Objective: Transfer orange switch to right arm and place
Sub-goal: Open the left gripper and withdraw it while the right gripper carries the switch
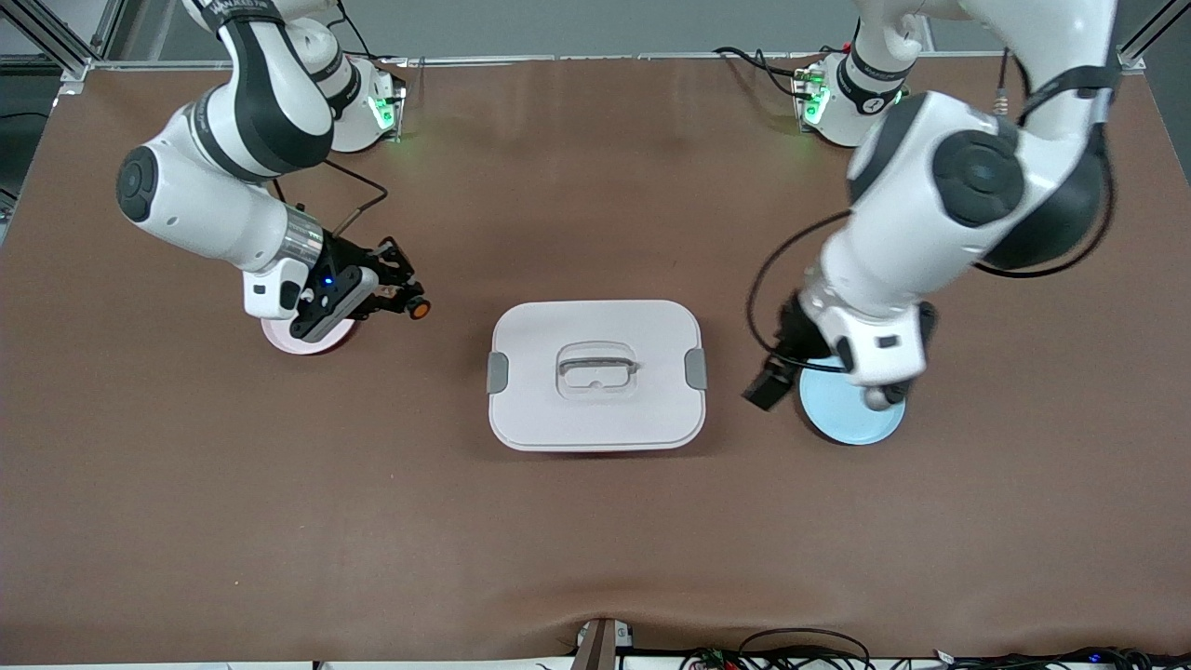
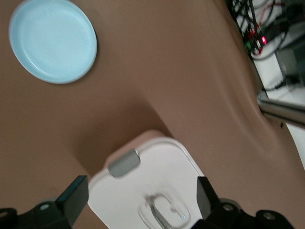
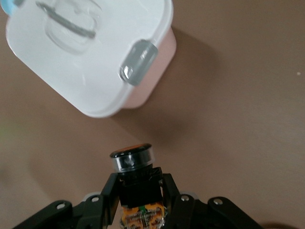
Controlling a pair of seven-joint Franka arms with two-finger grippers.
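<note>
The orange switch [image 1: 416, 307] is held in my right gripper [image 1: 400, 296], up in the air beside the pink plate [image 1: 279, 339] at the right arm's end of the table. In the right wrist view the switch [image 3: 133, 160] shows its black body clamped between my right gripper [image 3: 136, 180] and its orange cap pointing toward the white box [image 3: 90, 57]. My left gripper [image 1: 789, 370] hangs open and empty over the edge of the light blue plate [image 1: 851, 416]. In the left wrist view my left gripper [image 2: 140, 193] has its fingers wide apart with nothing between them.
A white lidded box [image 1: 595, 374] with grey clips and a clear handle sits in the middle of the table. It also shows in the left wrist view [image 2: 157, 167], where the blue plate [image 2: 52, 40] lies empty. Cables run along the table's front edge.
</note>
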